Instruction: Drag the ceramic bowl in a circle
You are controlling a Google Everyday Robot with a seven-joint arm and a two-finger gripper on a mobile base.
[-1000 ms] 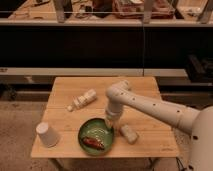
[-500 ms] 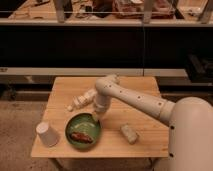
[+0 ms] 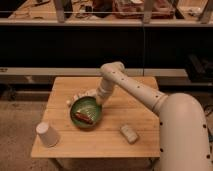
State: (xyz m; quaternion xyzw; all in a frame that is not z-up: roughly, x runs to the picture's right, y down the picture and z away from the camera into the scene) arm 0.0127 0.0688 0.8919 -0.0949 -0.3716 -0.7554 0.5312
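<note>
The ceramic bowl (image 3: 87, 112) is a shallow green dish on the wooden table (image 3: 140, 107), left of centre, holding a reddish-brown food piece (image 3: 83, 117). My gripper (image 3: 100, 100) reaches down from the bent white arm (image 3: 131, 87) onto the bowl's far right rim. It is shut on that rim. The wrist hides the exact contact point.
An upside-down white paper cup (image 3: 47, 134) stands near the table's front left corner. A pale bottle-like object (image 3: 80, 96) lies just behind the bowl. A small pale block (image 3: 129, 133) sits front right. A dark counter runs behind the table.
The bowl slid left and then toward the table's back, following the gripper. The arm's elbow swung left and rose over the table's back edge.
</note>
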